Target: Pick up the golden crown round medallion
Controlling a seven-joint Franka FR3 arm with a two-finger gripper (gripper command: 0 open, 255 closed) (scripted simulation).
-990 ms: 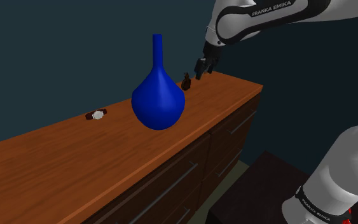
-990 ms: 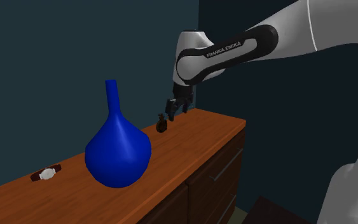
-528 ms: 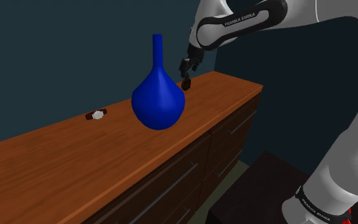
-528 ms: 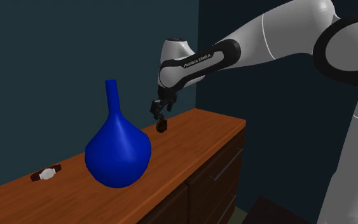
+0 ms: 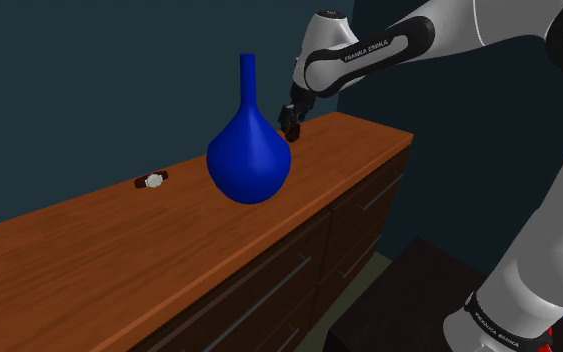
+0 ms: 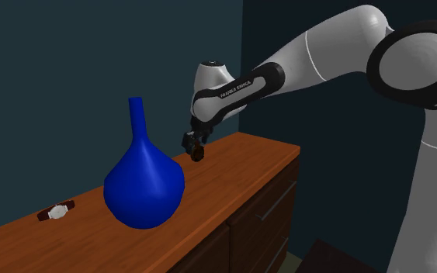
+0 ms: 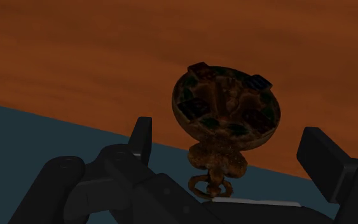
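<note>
Hand (image 7: 231, 149) open, fingers (image 7: 142, 137) astride dull-gold medallion (image 7: 227, 105), no contact; likely aligned to pinch disc. Medallion on dresser (image 5: 169, 232) top; blue vase (image 5: 248, 152) near, so little clearance that side.

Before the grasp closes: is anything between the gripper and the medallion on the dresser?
Nothing visible. In the wrist view the medallion sits in the gap of the open gripper, neither finger touching it. The blue vase stands apart on the dresser top, toward the shoulder view's left.
</note>
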